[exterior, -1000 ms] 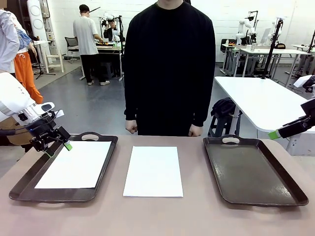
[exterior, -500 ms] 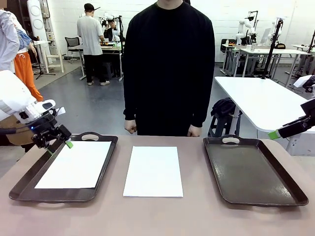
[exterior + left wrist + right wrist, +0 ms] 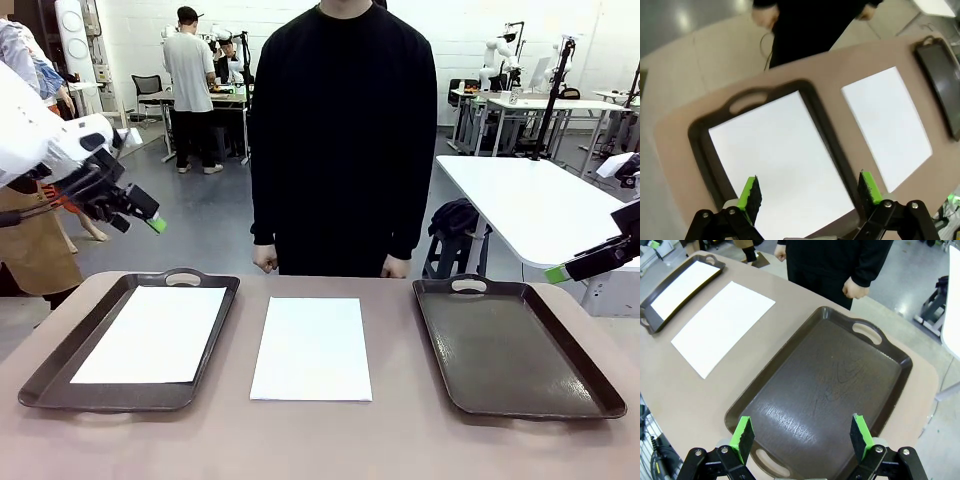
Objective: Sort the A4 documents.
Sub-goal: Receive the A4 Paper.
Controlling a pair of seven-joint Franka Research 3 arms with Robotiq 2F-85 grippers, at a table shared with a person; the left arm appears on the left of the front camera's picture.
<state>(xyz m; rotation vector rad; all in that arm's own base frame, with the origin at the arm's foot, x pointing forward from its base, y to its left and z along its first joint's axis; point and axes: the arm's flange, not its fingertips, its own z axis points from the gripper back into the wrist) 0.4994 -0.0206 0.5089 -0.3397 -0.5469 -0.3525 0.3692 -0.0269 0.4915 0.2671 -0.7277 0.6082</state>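
Brown desk bears one thin white paper sheet at centre, long axis near-to-far; left tool and right tool, both spread, empty, flank it.

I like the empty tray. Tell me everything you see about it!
The empty tray is dark brown and rectangular, with a raised rim, rounded corners and a cut-out handle at each short end. It looks like shiny, scuffed plastic. It lies flat on the table, on the robot's right, touched by nothing else.
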